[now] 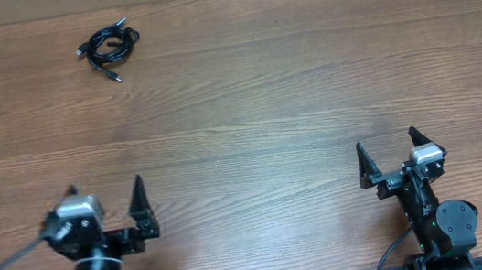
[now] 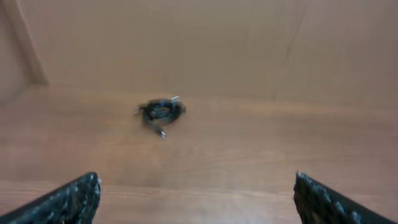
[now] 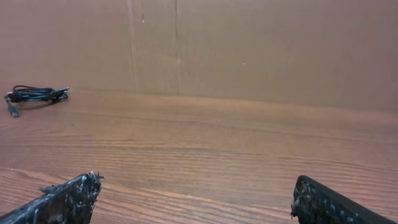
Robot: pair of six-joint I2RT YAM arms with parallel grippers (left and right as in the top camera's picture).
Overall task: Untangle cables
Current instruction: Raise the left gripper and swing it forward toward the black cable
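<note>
Both spread and empty, left gripper (image 1: 104, 182) is moving and right gripper (image 1: 385, 138) waits at the near edge of the table (image 1: 264, 95), seemingly poised for the cables (image 1: 108, 46) bundled far left.

Matte black bodies with rounded joints, topped by silver-grey wrist blocks (image 1: 78, 208). Tipped with black pointed rough-surfaced fingers (image 2: 68, 202) on left gripper (image 1: 105, 183) and right gripper (image 1: 385, 137). Trailing from left base, thick grey cable (image 1: 3, 263).

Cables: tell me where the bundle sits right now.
In the overhead view the cables lie bundled at the far left of the table, well ahead of the open left gripper and untouched.
</note>
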